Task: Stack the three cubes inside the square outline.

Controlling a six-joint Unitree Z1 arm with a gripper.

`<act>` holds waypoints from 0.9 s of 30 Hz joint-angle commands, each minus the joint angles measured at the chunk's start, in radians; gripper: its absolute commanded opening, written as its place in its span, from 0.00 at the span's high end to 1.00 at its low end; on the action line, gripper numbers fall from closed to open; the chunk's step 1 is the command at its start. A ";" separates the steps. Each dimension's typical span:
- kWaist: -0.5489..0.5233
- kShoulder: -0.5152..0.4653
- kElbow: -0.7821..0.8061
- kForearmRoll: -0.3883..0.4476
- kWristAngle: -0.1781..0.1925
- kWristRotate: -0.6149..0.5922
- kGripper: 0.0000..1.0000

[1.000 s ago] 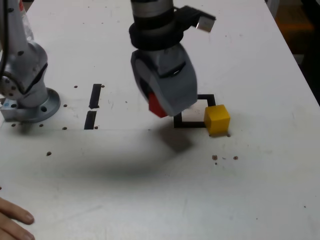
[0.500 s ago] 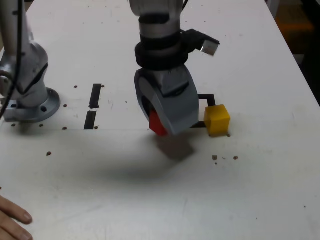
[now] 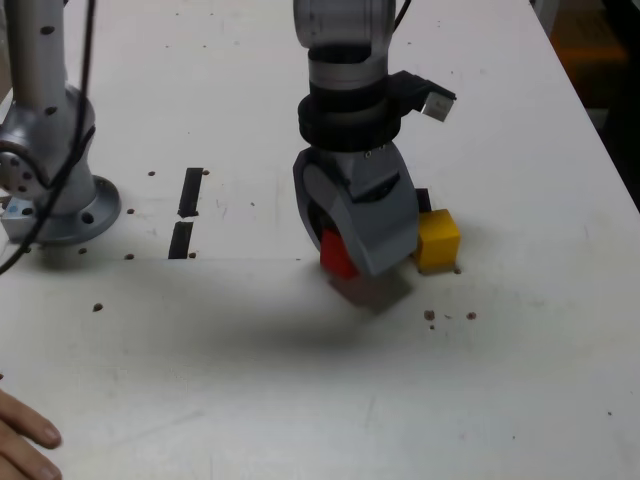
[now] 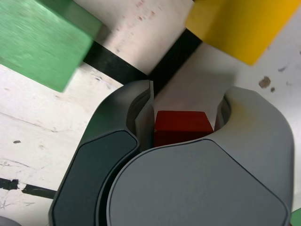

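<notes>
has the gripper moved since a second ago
Yes. In the exterior view the gripper, shut on the red cube, has shifted right and down toward the yellow cube, which stayed put.

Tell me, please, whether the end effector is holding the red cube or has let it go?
Holding it: the end effector is shut on the red cube, which sits between the jaws in both views.
</notes>
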 commanded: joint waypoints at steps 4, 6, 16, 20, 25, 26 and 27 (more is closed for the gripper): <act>0.030 0.011 -0.005 0.000 0.000 -0.001 0.72; 0.038 0.016 -0.006 0.000 0.001 -0.001 0.72; 0.045 0.043 -0.041 -0.003 0.003 0.000 0.72; 0.045 0.054 -0.071 -0.007 0.010 0.001 0.72; 0.056 0.063 -0.102 -0.010 0.027 0.002 0.72; 0.061 0.065 -0.104 -0.009 0.031 0.003 0.72; 0.067 0.065 -0.106 -0.008 0.035 0.003 0.72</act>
